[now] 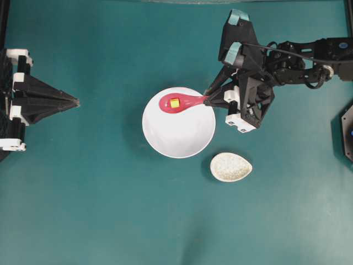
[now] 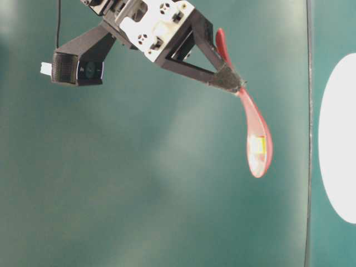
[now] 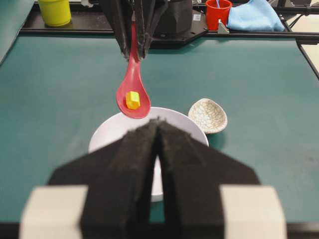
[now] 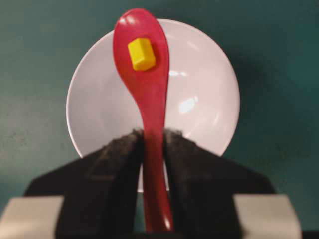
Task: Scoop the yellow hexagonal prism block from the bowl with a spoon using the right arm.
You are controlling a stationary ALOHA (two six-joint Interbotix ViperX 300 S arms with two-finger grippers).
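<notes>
My right gripper (image 1: 208, 100) is shut on the handle of the pink-red spoon (image 1: 182, 102), which it holds in the air over the far part of the white bowl (image 1: 179, 132). The yellow hexagonal prism block (image 1: 174, 102) lies in the spoon's scoop, clear of the bowl. The right wrist view shows the spoon (image 4: 149, 94) running out from between the fingers, the block (image 4: 141, 54) in its scoop and the bowl (image 4: 204, 99) below. From table level the spoon (image 2: 253, 130) hangs well above the surface. My left gripper (image 1: 76, 101) rests shut at the left edge, tips together, holding nothing.
A small speckled beige egg-shaped dish (image 1: 230, 167) sits right of and in front of the bowl. In the left wrist view, a yellow cup (image 3: 55, 12), a red cup (image 3: 218, 13) and a blue cloth (image 3: 254, 16) stand beyond the table's far edge.
</notes>
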